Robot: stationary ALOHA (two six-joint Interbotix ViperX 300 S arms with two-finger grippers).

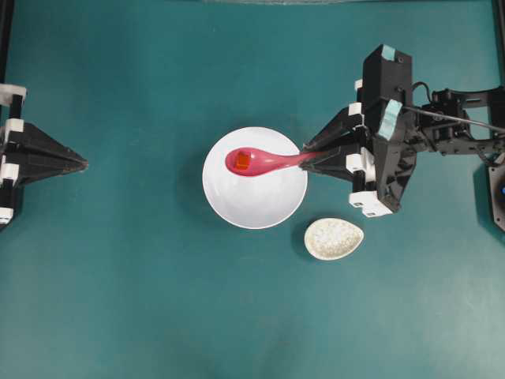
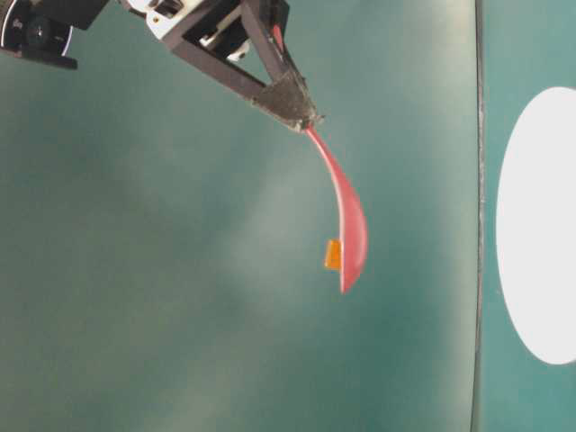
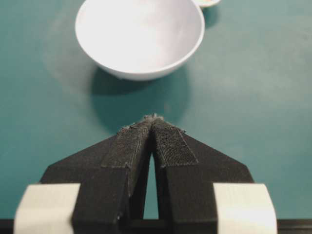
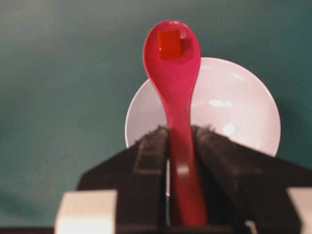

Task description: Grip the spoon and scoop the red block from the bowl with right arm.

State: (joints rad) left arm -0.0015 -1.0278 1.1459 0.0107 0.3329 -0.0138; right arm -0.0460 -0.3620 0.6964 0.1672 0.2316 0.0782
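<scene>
The right tool [image 1: 309, 155] is clamping the handle of the spoon [image 1: 260, 163], its two pointed fingers [image 4: 151, 148] pressing on either side of the glossy pink stem. The spoon is reaching out from the tool over the bowl [image 1: 260, 207], which is sitting on the teal bench [image 1: 118, 300], and the side view is showing the spoon hanging in the air, clear of the bowl. The red block [image 1: 243, 161] is lying in the spoon's scoop, toward its far end from the tool. Just beside the bowl, on the side nearer the right arm [image 1: 387, 126], a small speckled dish [image 1: 334, 238] is resting on the bench. Well away from the bowl on the opposite side, the left tool [image 1: 79, 164] is pointing toward it with its fingertips pressed together, gripping nothing.
</scene>
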